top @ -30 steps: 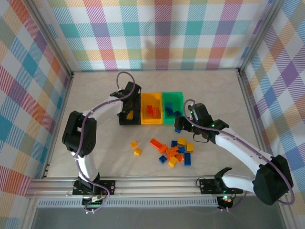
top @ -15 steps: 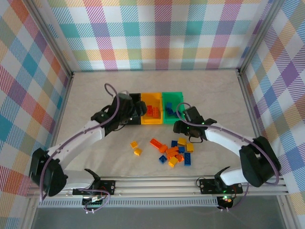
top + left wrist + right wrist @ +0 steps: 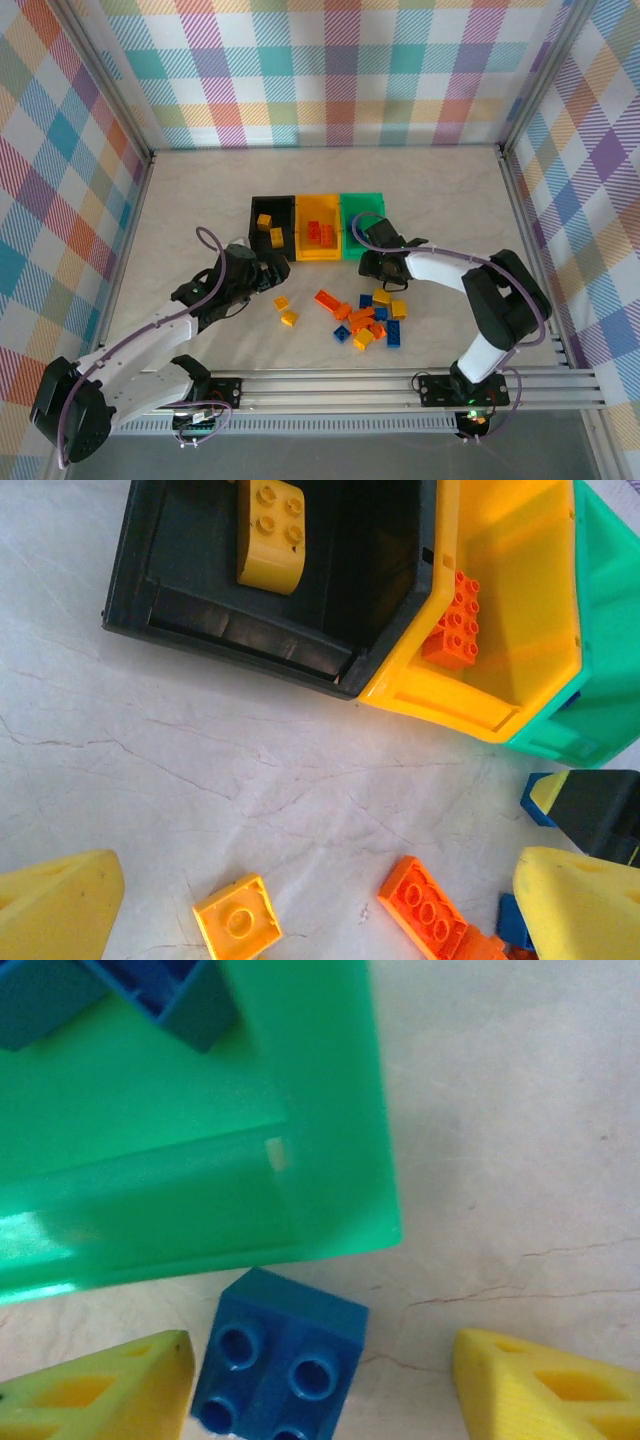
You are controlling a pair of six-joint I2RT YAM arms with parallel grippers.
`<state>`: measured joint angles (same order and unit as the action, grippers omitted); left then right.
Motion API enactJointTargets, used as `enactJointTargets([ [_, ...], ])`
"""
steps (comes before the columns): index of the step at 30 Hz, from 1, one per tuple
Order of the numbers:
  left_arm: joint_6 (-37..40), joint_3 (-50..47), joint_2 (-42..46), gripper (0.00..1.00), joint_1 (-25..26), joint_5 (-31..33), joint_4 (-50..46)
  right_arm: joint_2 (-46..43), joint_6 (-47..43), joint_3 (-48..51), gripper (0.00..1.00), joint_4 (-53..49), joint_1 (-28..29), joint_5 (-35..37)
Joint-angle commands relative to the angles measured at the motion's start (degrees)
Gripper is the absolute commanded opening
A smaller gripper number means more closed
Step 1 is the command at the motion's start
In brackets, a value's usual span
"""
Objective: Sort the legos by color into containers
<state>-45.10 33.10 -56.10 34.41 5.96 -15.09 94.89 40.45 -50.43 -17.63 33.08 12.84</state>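
Note:
The containers stand joined in a row: a black bin point(image 3: 258, 212) holding two yellow bricks, a yellow-orange bin point(image 3: 320, 205) holding orange bricks, and a green bin point(image 3: 362, 200) holding blue ones. Loose legos point(image 3: 365, 320) in yellow, orange and blue lie in front of them. My left gripper point(image 3: 268, 272) hangs open over bare table; below it lie a yellow square plate point(image 3: 238, 915) and an orange plate point(image 3: 425, 910). My right gripper point(image 3: 320, 1395) is open just in front of the green bin point(image 3: 190, 1110). A blue brick point(image 3: 280, 1365) rests on the table between its fingers, beside the left fingertip point(image 3: 100, 1390) and apart from the right one.
Two small yellow bricks point(image 3: 286, 310) lie left of the main pile. The black bin point(image 3: 330, 600) and yellow-orange bin point(image 3: 500, 700) sit just beyond my left gripper. Checked walls and metal rails enclose the table point(image 3: 200, 200).
My left gripper opened over the black bin, then drew back toward the near side. My right gripper came down in front of the green bin and its jaws narrowed.

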Motion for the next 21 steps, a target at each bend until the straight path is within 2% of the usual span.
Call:
enactJointTargets([
  [1,-1.57,-1.36,1.20,1.00,0.13,-0.86,2.08,1.61,0.70,-1.80,0.60,-1.63,0.25,2.70],
  [6,-1.56,-1.46,0.65,1.00,0.13,-1.47,2.57,0.11,0.36,-0.57,0.43,-2.57,0.23,4.42],
  [11,-1.20,-1.16,-0.06,1.00,0.13,-1.98,2.74,-3.69,-3.11,-0.41,0.34,-2.89,0.26,5.13],
  [16,-0.09,-0.47,0.26,1.00,0.13,-2.53,2.14,-10.91,-7.87,-0.16,0.32,-5.41,0.23,4.55],
  [19,0.56,-0.32,0.58,1.00,0.13,-2.92,1.73,-16.23,-11.20,-0.46,0.32,-5.97,0.25,0.50],
  [21,0.80,-0.32,0.55,1.00,0.12,-3.09,1.73,-16.65,-13.91,-3.14,0.33,-6.55,0.24,-3.56],
])
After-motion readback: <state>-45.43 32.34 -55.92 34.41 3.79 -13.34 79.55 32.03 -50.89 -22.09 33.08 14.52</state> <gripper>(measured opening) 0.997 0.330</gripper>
